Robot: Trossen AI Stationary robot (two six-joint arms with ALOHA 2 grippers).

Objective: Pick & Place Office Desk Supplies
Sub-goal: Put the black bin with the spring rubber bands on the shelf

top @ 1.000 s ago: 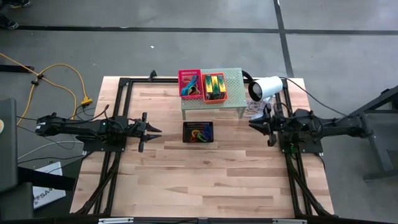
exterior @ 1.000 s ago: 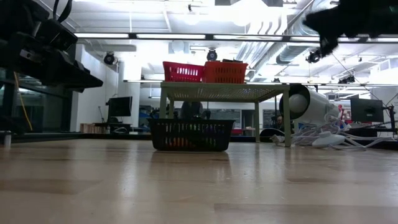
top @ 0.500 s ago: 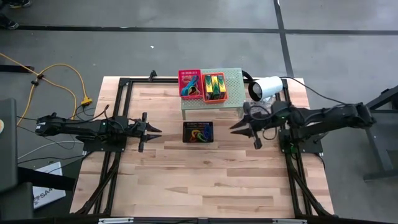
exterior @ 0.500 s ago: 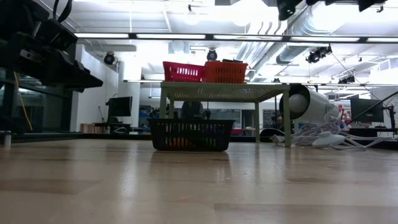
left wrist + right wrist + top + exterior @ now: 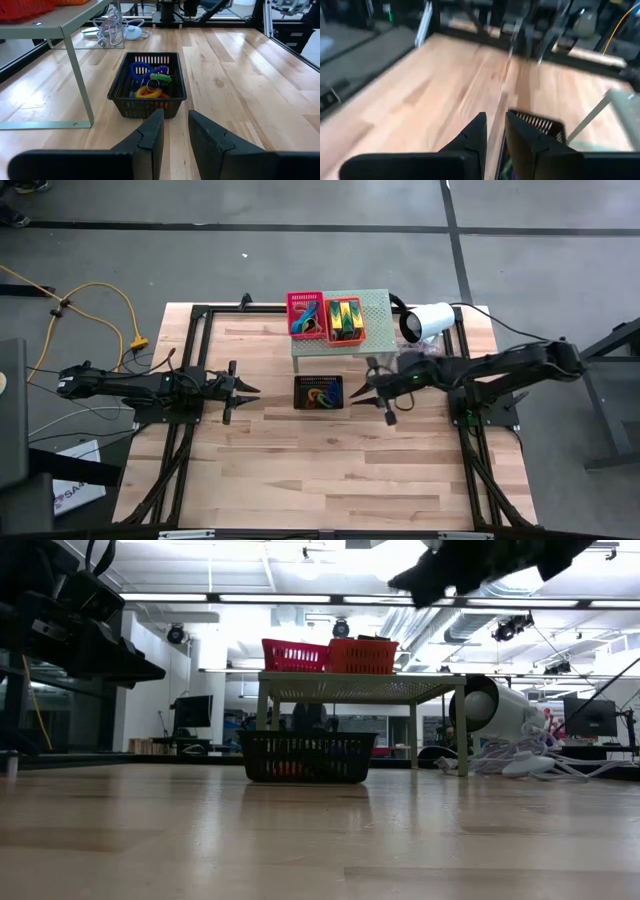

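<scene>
High view: the right gripper (image 5: pixel 368 391) hangs above the table (image 5: pixel 300 480) just beside the right side of the black basket (image 5: pixel 318 392), which sits near the table's middle in front of the pale-green shelf (image 5: pixel 375 305). The basket holds coloured loops (image 5: pixel 148 84); the red basket (image 5: pixel 305 313) and orange basket (image 5: pixel 345 318) on the shelf near the table's far edge hold further supplies, the orange one yellow-and-green wedges (image 5: pixel 346 317). Both sets of jaws stand slightly parted and hold nothing. The left gripper (image 5: pixel 250 390) waits left of the black basket, well apart from it; the right arm is judged nearer. The black basket's long axis runs left–right. Bare wood lies open toward the near edge; the shelf legs and the white lamp (image 5: pixel 427 322) crowd the far right side.
</scene>
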